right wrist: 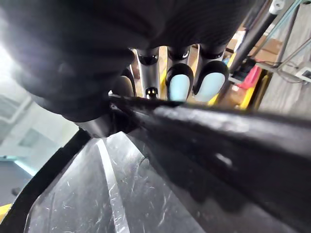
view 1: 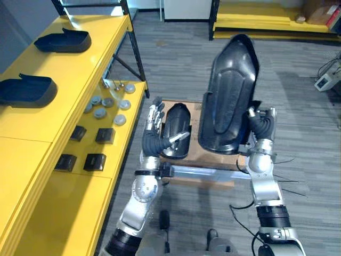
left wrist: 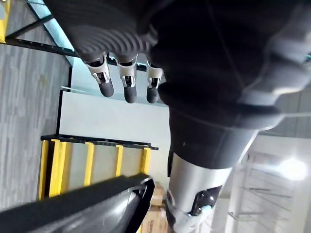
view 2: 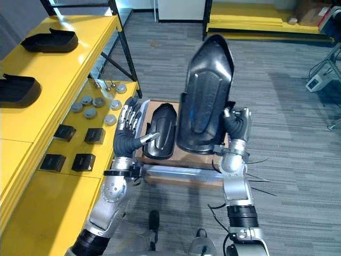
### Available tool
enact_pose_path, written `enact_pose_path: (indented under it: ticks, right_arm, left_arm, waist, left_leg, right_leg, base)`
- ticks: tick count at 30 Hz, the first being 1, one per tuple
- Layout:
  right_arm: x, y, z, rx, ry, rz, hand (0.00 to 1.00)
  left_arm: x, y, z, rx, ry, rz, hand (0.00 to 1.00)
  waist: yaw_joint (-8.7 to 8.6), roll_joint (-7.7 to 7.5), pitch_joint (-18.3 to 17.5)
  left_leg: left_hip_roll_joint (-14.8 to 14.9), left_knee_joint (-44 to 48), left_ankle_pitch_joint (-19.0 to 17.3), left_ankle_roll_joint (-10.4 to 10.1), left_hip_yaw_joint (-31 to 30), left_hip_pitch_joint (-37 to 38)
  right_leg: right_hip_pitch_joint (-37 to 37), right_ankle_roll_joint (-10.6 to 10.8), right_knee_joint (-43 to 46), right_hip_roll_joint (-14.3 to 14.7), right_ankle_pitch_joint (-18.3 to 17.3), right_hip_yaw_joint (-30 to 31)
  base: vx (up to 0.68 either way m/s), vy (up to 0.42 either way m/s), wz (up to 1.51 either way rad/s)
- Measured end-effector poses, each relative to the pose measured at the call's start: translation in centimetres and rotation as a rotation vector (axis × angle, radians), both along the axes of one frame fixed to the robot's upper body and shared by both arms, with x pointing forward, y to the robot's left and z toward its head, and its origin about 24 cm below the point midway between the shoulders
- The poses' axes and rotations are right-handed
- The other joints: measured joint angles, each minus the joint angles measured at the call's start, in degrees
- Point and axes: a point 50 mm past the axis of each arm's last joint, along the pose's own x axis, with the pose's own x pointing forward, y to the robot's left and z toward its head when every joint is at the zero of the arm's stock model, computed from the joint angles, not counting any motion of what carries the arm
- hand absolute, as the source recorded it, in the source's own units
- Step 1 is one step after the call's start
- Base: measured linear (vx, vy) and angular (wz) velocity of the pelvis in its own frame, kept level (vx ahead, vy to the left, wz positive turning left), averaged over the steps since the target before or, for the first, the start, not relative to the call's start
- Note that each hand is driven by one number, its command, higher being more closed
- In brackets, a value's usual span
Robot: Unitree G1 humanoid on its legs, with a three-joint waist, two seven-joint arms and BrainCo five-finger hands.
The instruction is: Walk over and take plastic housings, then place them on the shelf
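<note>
A large black plastic housing (view 1: 232,101) stands upright above a brown board (view 1: 194,114) on the floor. My right hand (view 1: 261,125) is shut on its right lower edge, and the fingers (right wrist: 180,80) curl over the rim of this housing (right wrist: 218,145). A smaller black housing (view 1: 176,128) lies on the board beside it. My left hand (view 1: 154,133) hovers at that housing's left side, open, with straight fingers (left wrist: 126,77) and the thumb stretched over it. The yellow shelf (view 1: 53,122) runs along the left.
Two more black housings (view 1: 64,41) (view 1: 26,90) lie on the shelf, with several grey discs (view 1: 106,106) and small black blocks (view 1: 88,160) on the tier below. A second yellow rack (view 1: 266,24) stands at the back. A grey device (view 1: 326,81) sits on the carpet at the right.
</note>
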Motion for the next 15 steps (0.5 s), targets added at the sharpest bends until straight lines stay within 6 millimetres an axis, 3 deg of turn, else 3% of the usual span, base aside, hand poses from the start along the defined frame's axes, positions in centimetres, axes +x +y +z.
enact_pose_path:
  ticks: [5, 10, 11, 15]
  right_arm:
    - [-0.5, 2.4, 1.2, 0.033, -0.062, 0.075, 1.0]
    - [-1.0, 3.4, 0.4, 0.054, -0.041, 0.094, 1.0]
    - [-1.1, 3.5, 0.2, 0.064, -0.033, 0.091, 1.0]
    - [-1.6, 4.3, -0.7, 0.073, -0.008, 0.111, 1.0]
  left_arm:
    - [0.9, -0.8, -1.6, 0.073, 0.087, 0.022, 0.0]
    - [1.3, -0.9, -2.5, 0.129, 0.126, 0.093, 0.0]
    - [1.4, -0.8, -2.9, 0.136, 0.14, 0.116, 1.0]
    - [1.7, -0.6, -4.3, 0.156, 0.218, 0.161, 1.0]
  waist:
    - [-0.05, -0.1, -0.24]
    - [-0.16, -0.68, -2.18]
    - [-0.15, -0.85, -2.44]
    - [-0.17, -1.18, -3.55]
  left_leg:
    - [0.45, -0.01, 0.01, 0.0, 0.91, 0.27]
    - [0.5, -0.01, 0.0, -0.01, 1.02, 0.27]
    - [0.55, -0.01, 0.0, -0.01, 1.03, 0.27]
    - [0.61, -0.03, -0.01, -0.02, 1.31, 0.26]
  right_leg:
    - [-0.06, -0.03, -0.23, 0.24, 0.61, 0.94]
    - [-0.07, -0.02, -0.47, 0.29, 0.63, 1.07]
    - [-0.06, -0.07, -0.54, 0.36, 0.66, 1.09]
    - [0.0, -0.06, -1.11, 0.43, 0.93, 1.45]
  base:
    - [-0.03, -0.01, -0.1]
    - [0.0, 0.0, 0.0]
    - [0.0, 0.0, 0.0]
    - [0.0, -0.011, -0.03]
